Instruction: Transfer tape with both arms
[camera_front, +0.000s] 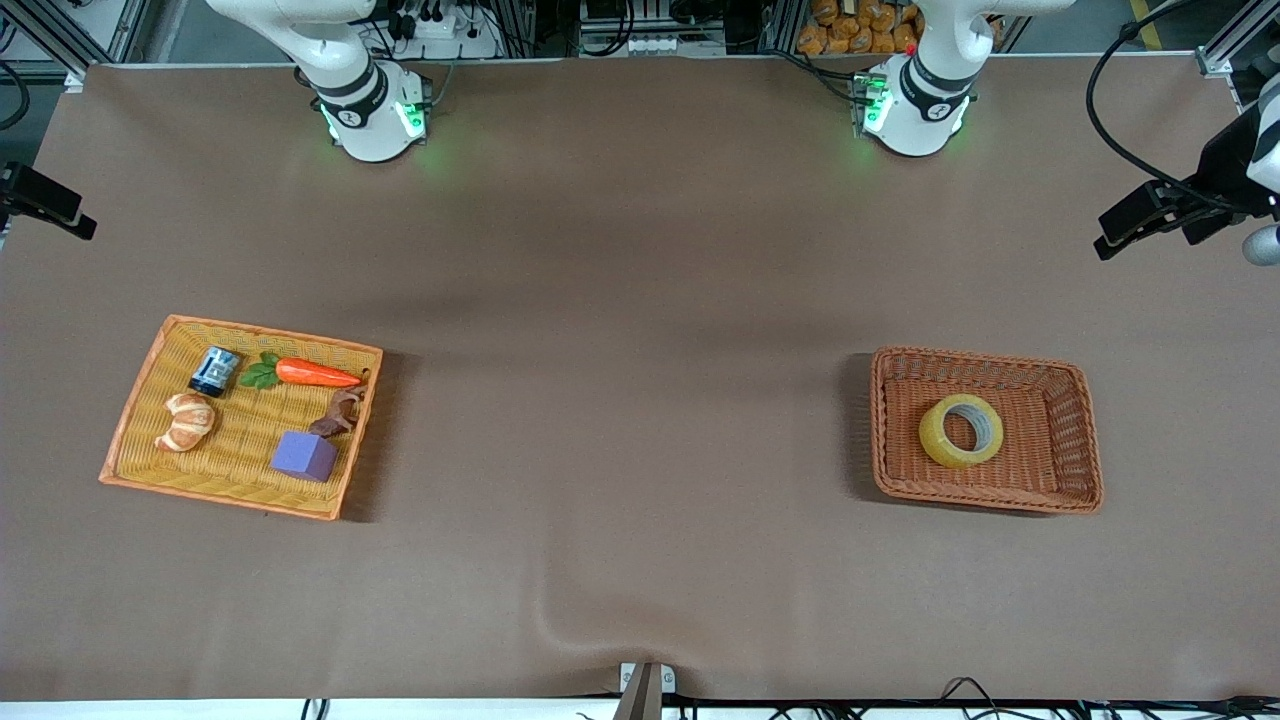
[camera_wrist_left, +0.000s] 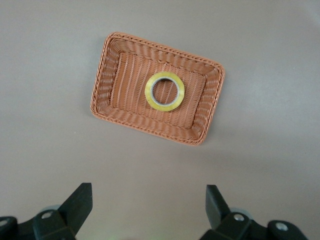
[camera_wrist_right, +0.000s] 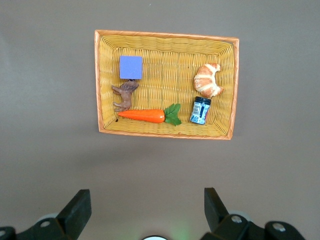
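Observation:
The tape (camera_front: 961, 430), a yellowish roll with a grey-white core, lies flat in the brown wicker basket (camera_front: 1075, 440) toward the left arm's end of the table. It also shows in the left wrist view (camera_wrist_left: 164, 91), inside that basket (camera_wrist_left: 107, 85). My left gripper (camera_wrist_left: 149, 205) is open and empty, high above bare table beside the basket. My right gripper (camera_wrist_right: 147, 205) is open and empty, high above bare table beside the yellow basket (camera_wrist_right: 102, 80). Both grippers show in the front view, at its side edges; the arms' bases do too.
The yellow wicker basket (camera_front: 135, 420) toward the right arm's end holds a purple cube (camera_front: 305, 456), a carrot (camera_front: 315, 373), a croissant (camera_front: 187, 421), a small can (camera_front: 214, 371) and a brown toy animal (camera_front: 340, 412). Brown cloth covers the table between the baskets.

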